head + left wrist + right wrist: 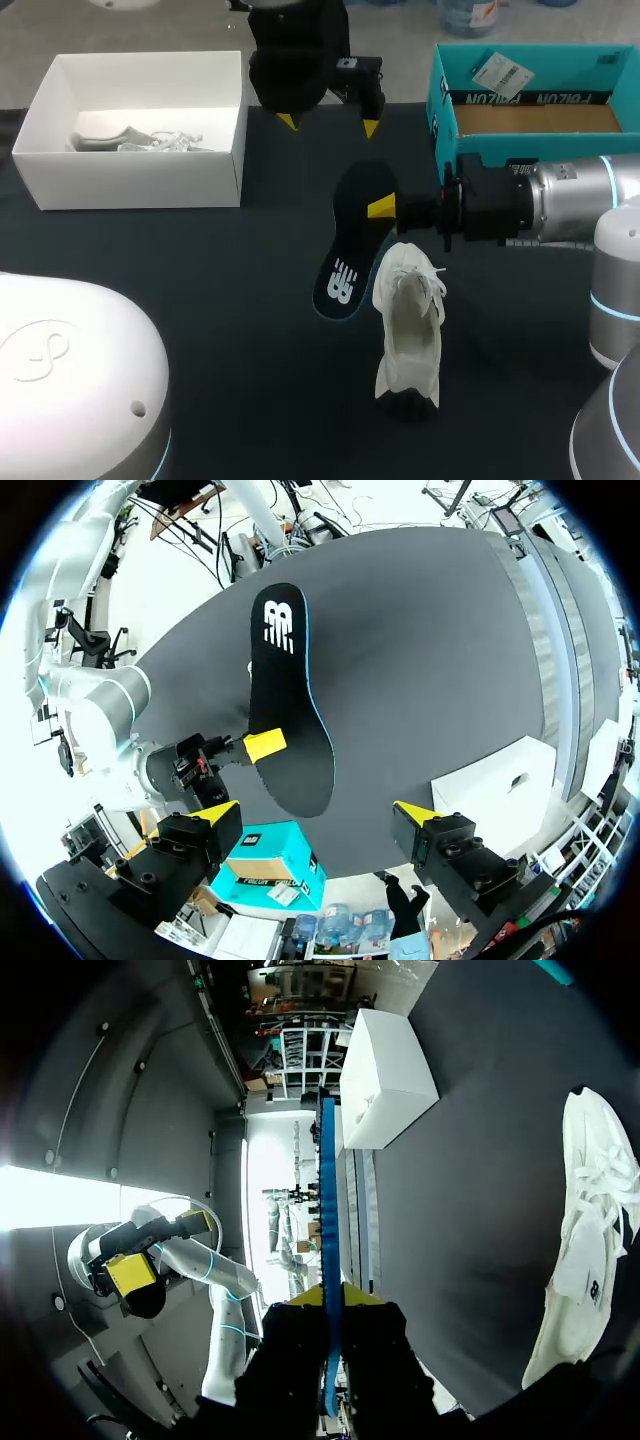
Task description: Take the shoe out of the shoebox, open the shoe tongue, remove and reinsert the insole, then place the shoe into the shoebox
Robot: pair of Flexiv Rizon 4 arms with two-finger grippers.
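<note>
Fingers of my right gripper [379, 208] clamp the dark navy foam insole [345, 265]. The white lace-up sneaker [408, 320] lies just beside it, near-parallel; my left gripper [328, 112] gapes empty, farther off.

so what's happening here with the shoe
The right arm has its jaws shut on the dark insole, holding it just beside the white shoe, which lies on the table outside the white shoebox. The left arm hovers at the far side with jaws open and empty. So the insole is out and not yet back in the shoe.
</note>
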